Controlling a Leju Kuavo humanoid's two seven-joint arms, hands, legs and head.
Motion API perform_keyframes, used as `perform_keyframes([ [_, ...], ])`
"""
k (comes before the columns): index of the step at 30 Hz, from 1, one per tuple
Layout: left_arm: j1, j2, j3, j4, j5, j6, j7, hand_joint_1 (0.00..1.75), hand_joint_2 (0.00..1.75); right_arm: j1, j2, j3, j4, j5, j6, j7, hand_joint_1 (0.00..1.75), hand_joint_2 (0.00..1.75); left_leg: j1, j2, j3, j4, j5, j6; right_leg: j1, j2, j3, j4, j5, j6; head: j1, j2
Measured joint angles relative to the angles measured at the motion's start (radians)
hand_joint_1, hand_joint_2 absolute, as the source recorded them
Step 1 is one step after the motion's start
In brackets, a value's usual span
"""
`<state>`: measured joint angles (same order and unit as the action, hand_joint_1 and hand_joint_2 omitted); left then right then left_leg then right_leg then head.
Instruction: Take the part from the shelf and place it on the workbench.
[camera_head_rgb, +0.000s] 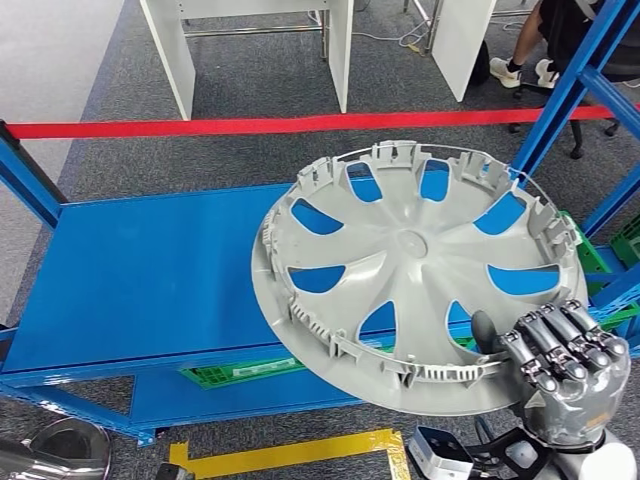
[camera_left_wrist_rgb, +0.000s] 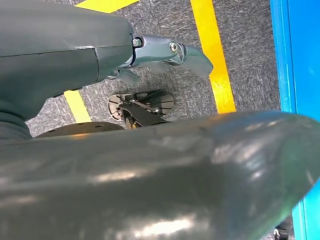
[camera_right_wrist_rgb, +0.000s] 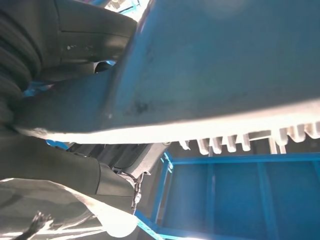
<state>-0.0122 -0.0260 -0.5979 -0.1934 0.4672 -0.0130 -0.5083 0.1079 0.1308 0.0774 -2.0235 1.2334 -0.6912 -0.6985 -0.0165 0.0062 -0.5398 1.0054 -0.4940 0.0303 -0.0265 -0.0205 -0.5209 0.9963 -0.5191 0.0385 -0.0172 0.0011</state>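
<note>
Holding: the right hand (camera_head_rgb: 567, 372) grips the grey wheel cover (camera_head_rgb: 411, 250) at the rim nearest the robot, silver fingers (camera_head_rgb: 562, 340) curled over the edge and a dark thumb tip pressed on the ribbed inner face.
Wheel cover: inner side up, tilted, the far rim higher than the held rim; it hangs above the right part of the blue shelf (camera_head_rgb: 151, 270), whose surface shows through the spoke openings.
Wheel cover to hand: the whole disc lies beyond and to the left of the right hand; only the near rim meets the fingers.
Right wrist view: the cover's underside (camera_right_wrist_rgb: 226, 65) crosses just beside the hand (camera_right_wrist_rgb: 56, 165), its row of pale clip teeth along the edge, with the blue shelf frame (camera_right_wrist_rgb: 241, 200) beyond it.
Left hand: in the left wrist view, the left hand (camera_left_wrist_rgb: 113, 65) hangs above grey carpet and yellow floor tape (camera_left_wrist_rgb: 213, 60), near the shelf's blue edge (camera_left_wrist_rgb: 281, 55); one finger (camera_left_wrist_rgb: 173, 52) is stretched out and nothing is in it, the rest I cannot tell.
Beyond the shelf: a red barrier belt is stretched above the carpet, white table legs (camera_head_rgb: 340, 50) stand past it, and a seated person's feet (camera_head_rgb: 506, 70) show at the far right.
Below the shelf: a green crate (camera_head_rgb: 241, 370) sits on the lower level.
</note>
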Motion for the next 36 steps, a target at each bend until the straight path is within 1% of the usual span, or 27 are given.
perform_keyframes([
  [4,0.000,0.002,0.000,0.000,-0.001,0.007,0.005,0.00,0.00,0.000,0.000,0.000,-0.004,0.003,0.000,0.000,1.75,1.75,0.000,0.000,0.000,0.000,0.000,0.000,0.000,0.000,0.000,0.000,0.000,0.000,0.000,0.000],
  [5,0.000,0.003,0.000,0.000,-0.001,0.008,0.008,0.00,0.00,0.000,0.000,0.000,-0.006,0.003,0.000,0.000,1.75,1.75,-0.002,0.000,-0.001,0.002,-0.001,0.002,-0.001,0.000,0.000,-0.002,0.001,0.002,0.000,0.000],
  [7,-0.001,0.007,0.000,0.000,-0.002,0.008,0.016,0.00,0.00,0.000,0.000,0.000,-0.010,0.003,0.000,0.000,1.75,1.75,-0.005,-0.001,-0.001,0.001,-0.001,0.009,-0.004,-0.001,0.002,-0.008,0.005,0.009,0.000,0.000],
  [9,-0.001,0.009,0.000,0.000,-0.003,0.008,0.022,0.00,0.00,0.000,0.000,0.000,-0.016,0.003,0.000,0.000,1.75,1.75,0.000,-0.001,0.011,-0.019,0.009,0.019,-0.004,0.000,-0.002,-0.004,-0.003,0.013,0.000,0.000],
  [10,-0.002,0.009,0.000,0.000,-0.003,0.007,0.023,0.00,0.00,0.000,0.000,0.000,-0.019,0.003,0.000,0.000,1.75,1.75,0.003,-0.001,0.017,-0.031,0.015,0.023,-0.003,0.004,-0.015,0.020,-0.020,0.013,0.001,0.000],
  [11,-0.003,0.010,0.000,0.000,-0.003,0.007,0.024,0.00,0.00,0.000,0.000,0.000,-0.020,0.002,0.000,0.000,1.75,1.75,0.006,0.000,0.023,-0.039,0.021,0.026,-0.002,0.008,-0.038,0.066,-0.045,0.012,0.002,0.000],
  [13,-0.005,0.011,0.001,0.000,-0.003,0.007,0.027,0.00,0.00,0.001,0.000,0.000,-0.021,0.002,0.000,0.000,1.75,1.75,0.004,0.000,0.023,-0.038,0.024,0.028,-0.001,0.016,-0.107,0.205,-0.101,0.011,0.003,0.000],
  [14,-0.005,0.011,0.001,0.000,-0.003,0.006,0.031,0.00,0.00,0.002,0.000,0.000,-0.021,0.002,0.000,0.000,1.75,1.75,0.004,-0.001,0.023,-0.036,0.024,0.028,-0.001,0.017,-0.136,0.256,-0.111,0.012,0.004,0.000],
  [15,-0.005,0.011,0.001,0.000,-0.001,0.004,0.038,0.00,0.00,0.003,0.000,-0.001,-0.021,0.002,0.000,0.000,1.75,1.75,0.004,-0.003,0.023,-0.033,0.022,0.026,-0.002,0.018,-0.151,0.274,-0.102,0.014,0.004,0.000],
  [16,-0.005,0.011,0.002,0.000,0.004,0.001,0.050,0.00,0.00,0.003,0.000,-0.001,-0.021,0.003,0.000,0.000,1.75,1.75,0.005,-0.004,0.023,-0.028,0.018,0.023,-0.003,0.018,-0.146,0.248,-0.071,0.014,0.004,0.000],
  [17,-0.004,0.011,0.004,0.000,0.012,-0.002,0.065,0.00,0.00,0.004,0.000,-0.001,-0.022,0.003,0.000,0.000,1.75,1.75,0.006,-0.006,0.022,-0.021,0.013,0.019,-0.004,0.018,-0.124,0.190,-0.029,0.015,0.004,0.000],
  [18,-0.004,0.011,0.008,0.000,0.023,-0.006,0.081,0.00,0.00,0.004,0.000,-0.001,-0.023,0.002,0.000,0.000,1.75,1.75,0.007,-0.008,0.020,-0.013,0.007,0.013,-0.004,0.018,-0.099,0.130,0.002,0.014,0.004,0.000],
  [19,-0.004,0.011,0.013,0.001,0.033,-0.009,0.096,0.00,0.00,0.003,-0.001,-0.001,-0.026,0.002,0.000,0.000,1.75,1.75,0.006,-0.009,0.014,0.000,0.000,0.007,-0.005,0.020,-0.076,0.078,0.021,0.011,0.004,0.000],
  [20,-0.004,0.012,0.019,0.001,0.045,-0.012,0.108,0.00,0.00,0.004,-0.001,-0.001,-0.030,0.001,0.000,0.000,1.75,1.75,0.005,-0.010,0.007,0.011,-0.004,0.000,-0.004,0.021,-0.065,0.051,0.027,0.007,0.003,0.000],
  [21,-0.003,0.013,0.025,0.001,0.055,-0.014,0.118,0.00,0.00,0.005,-0.001,-0.002,-0.034,0.001,0.000,0.000,1.75,1.75,0.004,-0.011,-0.001,0.019,-0.005,-0.005,-0.001,0.023,-0.064,0.048,0.022,0.002,0.002,0.000],
  [23,0.000,0.017,0.038,0.003,0.071,-0.017,0.129,0.00,0.00,0.009,-0.001,-0.005,-0.041,0.000,0.000,0.001,1.75,1.75,0.005,-0.011,-0.011,0.027,-0.006,-0.013,0.000,0.023,-0.070,0.052,0.025,-0.010,0.000,0.000],
  [24,0.003,0.020,0.044,0.004,0.076,-0.017,0.133,0.00,0.00,0.012,-0.001,-0.008,-0.045,0.000,0.000,0.001,1.75,1.75,0.006,-0.011,-0.014,0.034,-0.014,-0.019,-0.002,0.021,-0.073,0.052,0.028,-0.015,-0.001,0.000],
  [26,0.007,0.024,0.053,0.006,0.083,-0.017,0.137,0.00,0.00,0.016,-0.001,-0.013,-0.055,-0.003,0.000,0.001,1.75,1.75,0.009,-0.010,-0.031,0.083,-0.062,-0.030,-0.006,0.017,-0.079,0.050,0.035,-0.028,-0.006,0.000],
  [28,0.008,0.028,0.061,0.007,0.086,-0.015,0.139,0.00,0.00,0.018,-0.001,-0.017,-0.065,-0.006,0.000,0.001,1.75,1.75,0.015,-0.010,-0.073,0.205,-0.139,-0.041,-0.004,0.013,-0.092,0.050,0.043,-0.036,-0.011,0.000],
  [29,0.008,0.030,0.063,0.007,0.087,-0.014,0.140,0.00,0.00,0.020,-0.001,-0.020,-0.069,-0.007,0.000,0.001,1.75,1.75,0.018,-0.010,-0.087,0.257,-0.164,-0.044,-0.004,0.012,-0.099,0.050,0.048,-0.038,-0.012,0.000],
  [30,0.008,0.033,0.066,0.008,0.088,-0.013,0.140,0.00,0.00,0.022,-0.001,-0.024,-0.073,-0.008,0.000,0.001,1.75,1.75,0.021,-0.010,-0.092,0.291,-0.177,-0.046,-0.003,0.011,-0.106,0.050,0.054,-0.038,-0.012,0.000],
  [31,0.008,0.035,0.068,0.008,0.088,-0.012,0.140,0.00,0.00,0.025,-0.001,-0.028,-0.076,-0.008,0.000,0.001,1.75,1.75,0.023,-0.010,-0.073,0.274,-0.165,-0.047,-0.003,0.010,-0.113,0.050,0.060,-0.037,-0.012,0.000],
  [32,0.008,0.038,0.070,0.008,0.089,-0.010,0.140,0.00,0.00,0.028,-0.001,-0.032,-0.081,-0.010,0.000,0.001,1.75,1.75,0.025,-0.010,-0.038,0.222,-0.138,-0.046,-0.004,0.010,-0.119,0.050,0.066,-0.034,-0.012,0.000],
  [33,0.007,0.040,0.073,0.008,0.090,-0.008,0.140,0.00,0.00,0.031,-0.001,-0.037,-0.087,-0.011,0.000,0.001,1.75,1.75,0.026,-0.010,0.007,0.146,-0.108,-0.045,-0.004,0.010,-0.123,0.050,0.073,-0.030,-0.012,0.000],
  [34,0.006,0.043,0.075,0.008,0.091,-0.006,0.140,0.00,0.00,0.034,-0.001,-0.042,-0.094,-0.014,0.000,0.001,1.75,1.75,0.025,-0.011,0.046,0.076,-0.087,-0.043,-0.003,0.010,-0.126,0.050,0.079,-0.024,-0.012,0.000],
  [35,0.004,0.045,0.078,0.008,0.093,-0.003,0.140,0.00,0.00,0.036,-0.001,-0.047,-0.102,-0.018,0.000,0.001,1.75,1.75,0.023,-0.011,0.071,0.026,-0.074,-0.039,-0.003,0.010,-0.128,0.049,0.086,-0.017,-0.011,0.000],
  [36,0.003,0.047,0.080,0.008,0.095,-0.001,0.140,0.00,0.00,0.038,-0.001,-0.053,-0.109,-0.021,0.000,0.001,1.75,1.75,0.020,-0.012,0.080,0.001,-0.070,-0.034,-0.003,0.009,-0.129,0.046,0.093,-0.010,-0.011,0.000],
])
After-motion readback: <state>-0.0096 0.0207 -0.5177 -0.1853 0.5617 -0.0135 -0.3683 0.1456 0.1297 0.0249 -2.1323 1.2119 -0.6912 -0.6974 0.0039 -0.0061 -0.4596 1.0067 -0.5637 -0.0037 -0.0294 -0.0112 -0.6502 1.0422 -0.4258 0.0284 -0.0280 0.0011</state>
